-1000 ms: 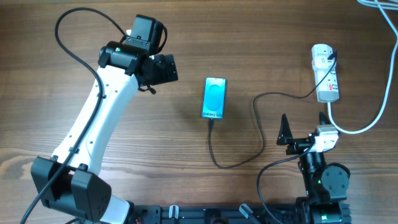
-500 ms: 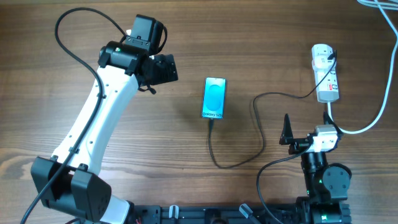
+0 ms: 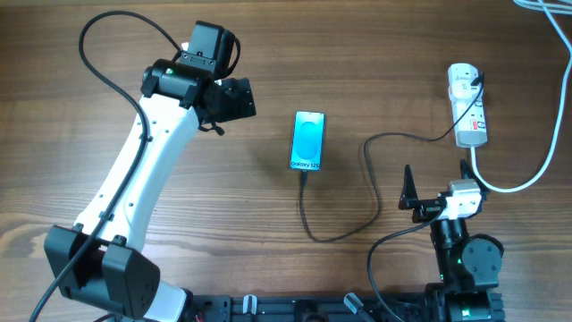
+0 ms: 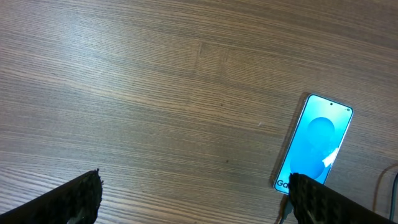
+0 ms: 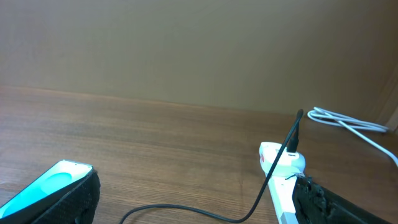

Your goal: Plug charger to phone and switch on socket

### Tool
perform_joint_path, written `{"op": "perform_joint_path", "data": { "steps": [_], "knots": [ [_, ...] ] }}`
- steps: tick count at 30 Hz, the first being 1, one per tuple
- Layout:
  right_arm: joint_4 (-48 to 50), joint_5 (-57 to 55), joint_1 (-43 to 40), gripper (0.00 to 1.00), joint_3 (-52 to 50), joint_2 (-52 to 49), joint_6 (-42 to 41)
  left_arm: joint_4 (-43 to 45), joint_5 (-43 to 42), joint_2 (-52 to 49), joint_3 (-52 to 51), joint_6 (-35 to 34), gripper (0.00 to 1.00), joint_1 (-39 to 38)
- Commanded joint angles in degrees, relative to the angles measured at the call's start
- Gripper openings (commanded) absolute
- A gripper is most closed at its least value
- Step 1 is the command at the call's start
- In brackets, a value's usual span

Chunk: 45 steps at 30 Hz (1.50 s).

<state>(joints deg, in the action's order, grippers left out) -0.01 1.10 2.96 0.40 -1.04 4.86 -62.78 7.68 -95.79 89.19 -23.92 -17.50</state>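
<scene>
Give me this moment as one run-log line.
left gripper open, empty | right gripper open, empty | charger end at phone | socket apart from both grippers

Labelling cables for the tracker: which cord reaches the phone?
The thin dark charger cable: it loops from the phone's labelled end across to the socket. The thick white cord only leaves the socket and swings off to the right.

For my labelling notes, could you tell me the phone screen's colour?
Turquoise blue, white strip at one end; the phone shows best in the left wrist view.

The right hand (image 3: 435, 182) has edged back left (only slightly).
</scene>
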Motion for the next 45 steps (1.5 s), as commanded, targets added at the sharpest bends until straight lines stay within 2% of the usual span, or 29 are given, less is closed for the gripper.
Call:
{"op": "perform_joint_path", "data": {
  "steps": [1, 31, 45],
  "knots": [
    [0.15, 0.72, 0.2, 0.99, -0.11, 0.83, 0.98, 0.17, 0.76, -0.07, -0.09, -0.55, 1.0, 0.42],
    [0.15, 0.72, 0.2, 1.0, -0.11, 0.83, 0.98, 0.17, 0.76, -0.09, -0.09, -0.52, 1.0, 0.35],
    [0.15, 0.72, 0.2, 1.0, -0.11, 0.83, 1.01, 0.2, 0.76, 4.07, -0.09, -0.55, 1.0, 0.42]
  ]
}}
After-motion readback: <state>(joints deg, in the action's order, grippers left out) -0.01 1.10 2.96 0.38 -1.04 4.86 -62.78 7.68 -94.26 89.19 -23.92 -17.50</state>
